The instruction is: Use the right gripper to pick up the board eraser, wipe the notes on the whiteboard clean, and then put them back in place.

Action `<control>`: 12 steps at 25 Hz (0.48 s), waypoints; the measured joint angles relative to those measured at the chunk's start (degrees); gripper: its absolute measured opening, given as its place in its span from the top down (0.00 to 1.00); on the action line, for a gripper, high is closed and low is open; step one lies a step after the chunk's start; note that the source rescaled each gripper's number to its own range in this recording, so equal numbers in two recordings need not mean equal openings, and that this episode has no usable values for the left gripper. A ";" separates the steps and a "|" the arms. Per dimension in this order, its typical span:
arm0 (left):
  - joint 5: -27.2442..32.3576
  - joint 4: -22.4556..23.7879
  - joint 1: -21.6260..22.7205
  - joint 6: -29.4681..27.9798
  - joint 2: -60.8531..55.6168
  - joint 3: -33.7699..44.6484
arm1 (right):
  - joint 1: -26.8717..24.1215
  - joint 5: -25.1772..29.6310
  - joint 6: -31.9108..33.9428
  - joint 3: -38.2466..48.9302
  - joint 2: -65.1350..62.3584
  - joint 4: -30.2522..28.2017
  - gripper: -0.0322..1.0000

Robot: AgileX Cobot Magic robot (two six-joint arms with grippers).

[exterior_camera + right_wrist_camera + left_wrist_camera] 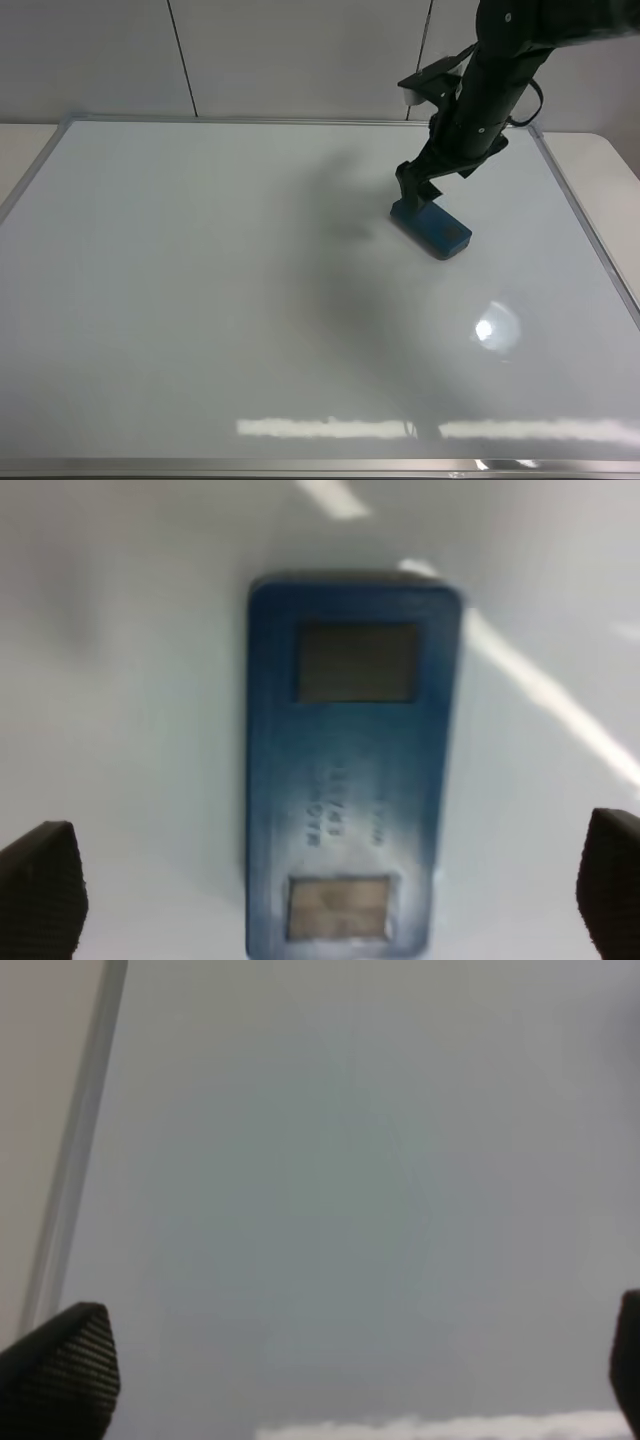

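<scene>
Lying flat on the whiteboard [200, 300] near its far right corner: board eraser [432, 226]; hovering just above it, fingers spread wide, released: right gripper [330, 880].

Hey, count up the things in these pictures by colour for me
White: 1, the whiteboard
Blue: 1, the board eraser
Black: 2, the right claw and the left claw
Total: 4

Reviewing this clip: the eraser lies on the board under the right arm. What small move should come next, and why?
Probably lift the right end effector straight up and away. Its jaws stand wide open on either side of the board eraser, which lies flat on the whiteboard, and no notes show anywhere on the board.
</scene>
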 joint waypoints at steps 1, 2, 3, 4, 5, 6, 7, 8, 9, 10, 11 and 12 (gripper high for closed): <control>0.00 0.00 0.00 0.00 0.00 0.00 | -0.34 0.59 1.13 0.00 -1.63 -0.45 0.04; 0.00 0.00 0.00 0.00 0.00 0.00 | -0.81 1.03 2.33 0.00 -2.92 -1.17 0.04; 0.00 0.00 0.00 0.00 0.00 0.00 | -1.44 1.52 3.55 0.00 -4.44 -1.86 0.04; 0.00 0.00 0.00 0.00 0.00 0.00 | -2.05 1.95 4.52 0.00 -5.93 -2.23 0.04; 0.00 0.00 0.00 0.00 0.00 0.00 | -2.83 2.31 5.65 0.00 -7.37 -2.67 0.04; 0.00 0.00 0.00 0.00 0.00 0.00 | -3.76 2.61 6.56 0.00 -8.50 -2.79 0.04; 0.00 0.00 0.00 0.00 0.00 0.00 | -4.64 2.94 7.50 0.00 -9.86 -2.92 0.04; 0.00 0.00 0.00 0.00 0.00 0.00 | -5.83 3.36 8.27 0.00 -11.28 -2.92 0.04; 0.00 0.00 0.00 0.07 0.00 0.00 | -7.13 3.86 9.05 0.00 -12.46 -3.22 0.04; 0.00 0.00 0.00 0.07 0.00 0.00 | -8.50 4.17 9.81 0.14 -13.98 -3.51 0.04; 0.00 0.00 0.00 0.07 0.00 0.00 | -9.72 4.24 10.30 0.67 -15.71 -3.86 0.04; 0.00 0.00 0.00 0.07 0.00 0.00 | -11.27 4.30 10.66 1.63 -17.73 -4.32 0.04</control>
